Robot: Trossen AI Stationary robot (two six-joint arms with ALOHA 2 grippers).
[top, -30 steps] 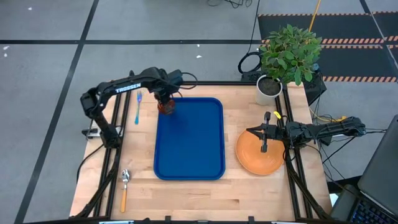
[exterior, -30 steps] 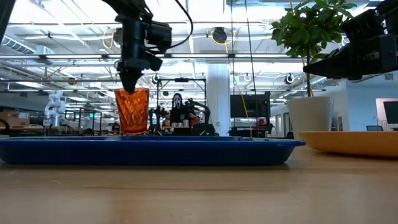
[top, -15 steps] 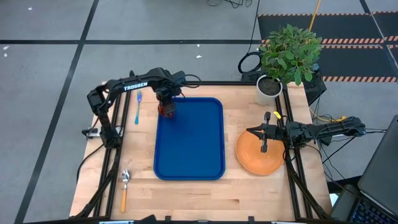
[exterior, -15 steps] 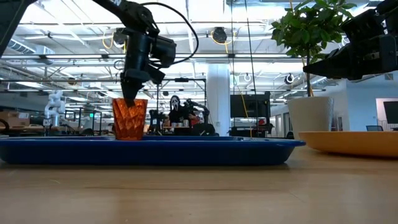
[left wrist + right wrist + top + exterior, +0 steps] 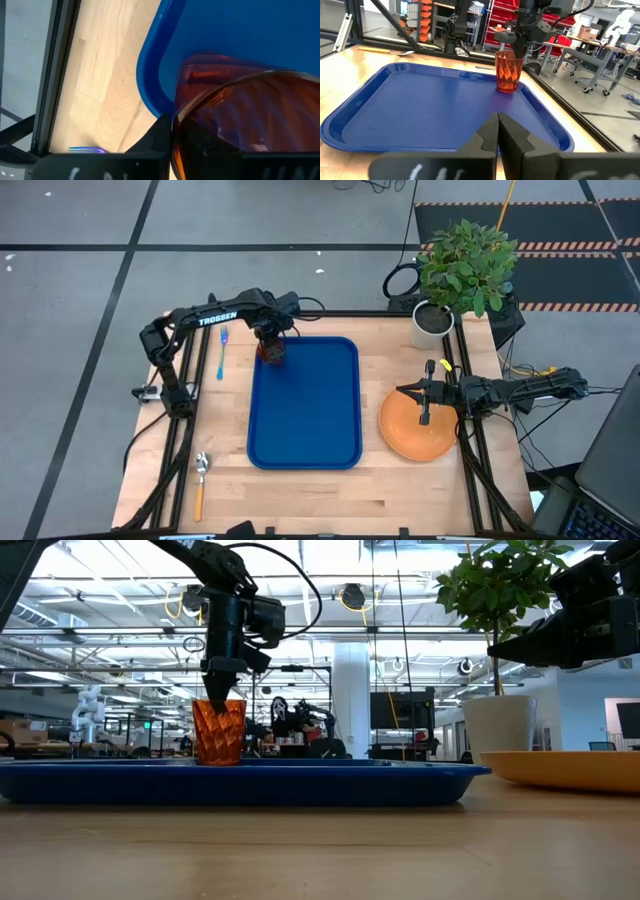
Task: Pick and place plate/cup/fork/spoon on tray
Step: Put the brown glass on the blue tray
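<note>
The orange-red cup point(image 5: 271, 352) stands upright in the far left corner of the blue tray point(image 5: 305, 410), its base on the tray floor point(image 5: 507, 91). My left gripper point(image 5: 222, 695) points down at the cup's rim and is shut on it. The orange plate point(image 5: 415, 435) lies on the table right of the tray. My right gripper point(image 5: 402, 391) hovers shut above it, pointing level toward the tray. The light-blue fork point(image 5: 222, 350) lies left of the tray, and the spoon point(image 5: 200, 478) lies near the front left corner of the table. My left gripper comes from above, fingers pointing down. It has the cup's rim point(image 5: 175, 120) on the side toward the tray's far edge. One finger point(image 5: 159, 136) is outside the wall; the other shows darkly through the glass inside. The cup stands upright on the tray.
A white plant pot point(image 5: 432, 320) with a leafy plant stands at the table's far right corner. The rest of the tray floor point(image 5: 420, 110) is bare. Black frame rails run along the table's left and right edges.
My left gripper has gone down with the cup. The cup hung a little above the tray floor and now stands on it in the far left corner, upright.
</note>
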